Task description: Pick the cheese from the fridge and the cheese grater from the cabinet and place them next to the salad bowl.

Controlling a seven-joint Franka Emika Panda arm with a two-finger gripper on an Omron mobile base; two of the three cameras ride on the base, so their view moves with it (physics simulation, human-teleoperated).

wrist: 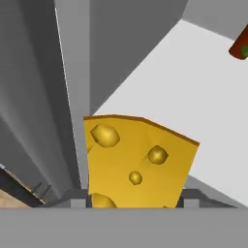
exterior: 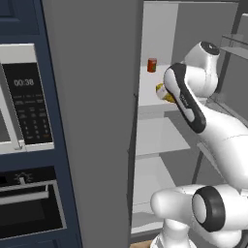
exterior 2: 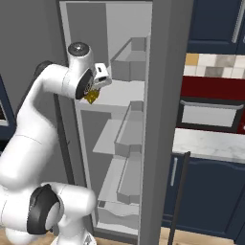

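Claw [exterior 2: 94, 91] work at this moment sat inside the open fridge [exterior 2: 115, 119], at the height of the upper shelf [exterior: 152, 92]. In the hand view the cheese [wrist: 138, 162] filled the lower middle of the picture, its holed yellow face rising straight up from between the two finger tips at the bottom edge, one tip showing at each lower corner of the wedge. The claw appeared closed on the cheese, with the wedge pinched across its narrow width; the actual contact was hidden at the picture's edge, so that was a judgement, not a certainty.

From the right base view, a small yellow corner of the cheese peeked out just below the hand, over the near edge of the shelf. The left base view showed the same yellow patch just behind the forearm, at the shelf's near right part. A small red can [exterior: 152, 65] stood farther back on that shelf, well apart from the wedge.

The relation that mattered next was simple: the cheese lay directly in line with the claw, its broad face running along the claw's reach and pointing into the fridge, while the grey fridge wall [wrist: 72, 97] stood close on the left in the hand view. Any withdrawal would probably need to come straight back toward the robot, away from that wall and clear of the shelf lip.
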